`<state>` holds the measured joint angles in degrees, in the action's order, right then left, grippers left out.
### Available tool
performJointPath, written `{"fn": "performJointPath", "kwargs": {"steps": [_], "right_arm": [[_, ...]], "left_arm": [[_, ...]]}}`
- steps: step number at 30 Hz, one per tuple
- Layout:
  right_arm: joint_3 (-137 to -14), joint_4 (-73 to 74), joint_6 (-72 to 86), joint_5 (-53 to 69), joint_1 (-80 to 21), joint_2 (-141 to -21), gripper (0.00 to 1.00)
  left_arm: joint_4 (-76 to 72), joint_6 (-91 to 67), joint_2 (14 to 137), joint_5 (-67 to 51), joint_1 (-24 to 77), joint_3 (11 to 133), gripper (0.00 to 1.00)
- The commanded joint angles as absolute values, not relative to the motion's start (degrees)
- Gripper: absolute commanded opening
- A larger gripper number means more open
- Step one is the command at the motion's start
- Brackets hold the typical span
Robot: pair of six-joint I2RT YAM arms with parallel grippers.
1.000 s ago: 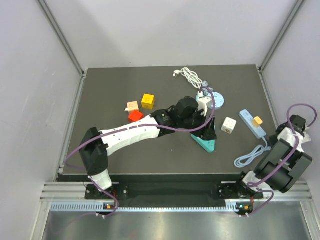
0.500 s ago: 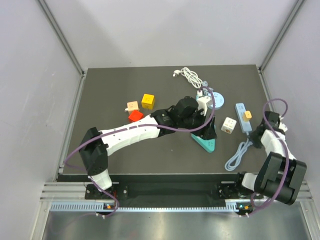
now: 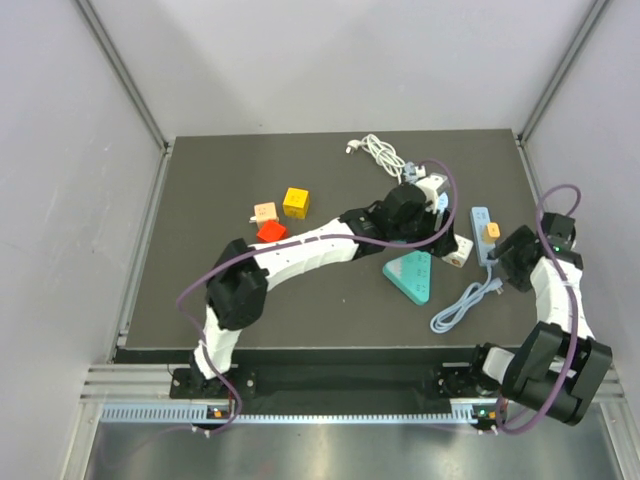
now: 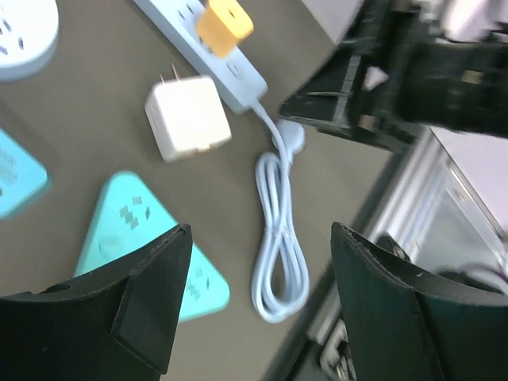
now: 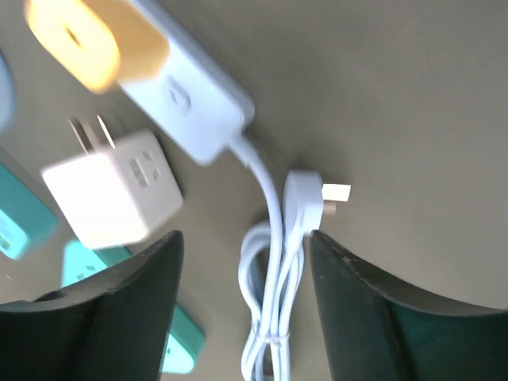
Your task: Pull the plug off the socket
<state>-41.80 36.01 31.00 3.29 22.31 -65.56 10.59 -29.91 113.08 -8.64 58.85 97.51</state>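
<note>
An orange plug [image 3: 491, 231] sits in a light blue power strip [image 3: 481, 232] at the right of the table. Both show in the left wrist view, plug [image 4: 225, 20] and strip [image 4: 198, 49], and in the right wrist view, plug [image 5: 95, 40] and strip [image 5: 190, 99]. My left gripper [image 3: 446, 235] is open and empty, hovering just left of the strip, near the white adapter. My right gripper [image 3: 506, 262] is open and empty, just right of the strip's near end, above its cable [image 5: 274, 270].
A white adapter [image 3: 458, 250] lies next to the strip. A teal triangular socket [image 3: 412, 275] lies nearer. A round pale blue socket [image 4: 24, 32] shows in the left wrist view. Yellow [image 3: 295, 203] and red [image 3: 271, 232] cubes, a peach adapter [image 3: 264, 212] and a white cable [image 3: 380, 152] lie farther left.
My left arm has swung right from the teal triangular socket toward the power strip. My right arm has come in from the table's edge. The strip and its cable have shifted left.
</note>
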Motion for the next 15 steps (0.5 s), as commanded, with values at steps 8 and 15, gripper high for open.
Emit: {"fn": "performJointPath", "kwargs": {"steps": [8, 15], "right_arm": [[-48.9, 28.6, 22.3, 11.7, 26.7, -68.9, 0.8], [-48.3, 25.8, 20.5, 8.8, 26.7, -72.1, 0.8]], "left_arm": [[3.0, -34.0, 124.2, -9.4, 59.1, 108.6, 0.71], [1.1, -36.8, 125.8, -13.6, 59.2, 106.4, 0.68]]}}
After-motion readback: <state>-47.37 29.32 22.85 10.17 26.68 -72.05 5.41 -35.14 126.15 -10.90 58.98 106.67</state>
